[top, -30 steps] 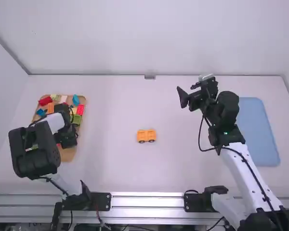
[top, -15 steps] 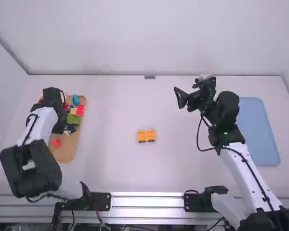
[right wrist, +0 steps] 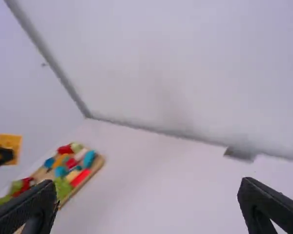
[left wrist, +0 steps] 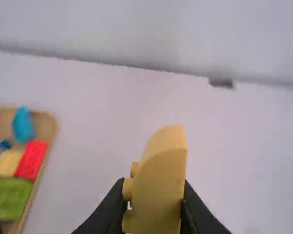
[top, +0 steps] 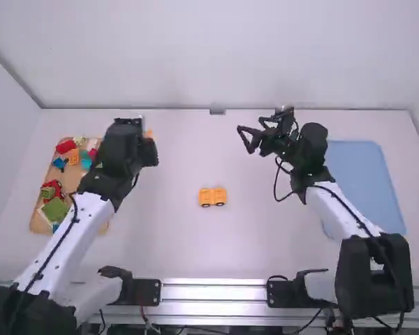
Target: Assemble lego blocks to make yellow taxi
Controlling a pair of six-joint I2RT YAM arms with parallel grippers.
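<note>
1. The wooden tray [top: 36, 225] sits near the surface's left edge. It holds loose blocks, among them a red block [top: 65, 146] toward its far end and a green block [top: 54, 209] closer to the near end. The left forearm [top: 77, 227] crosses above its right side.
2. The left gripper [top: 141, 128] is to the right of the tray's far end, toward the back wall. It pinches a yellow block [left wrist: 158, 190] with a curved end; studs stick out from one side.
3. The yellow wheeled piece [top: 212, 197] rests upright near the middle of the surface [top: 195, 244], well apart from all the edges. A broad strip of surface lies between it and the tray, and more between it and the metal rail [top: 213, 292] along the near edge.
4. The right gripper [top: 244, 139] hangs beyond the wheeled piece and a little right of it, fingers spread with nothing between them. Room separates it from the back wall.
5. The blue mat [top: 370, 185] lies near the surface's right edge; the right forearm [top: 339, 211] passes over its near left part.
</note>
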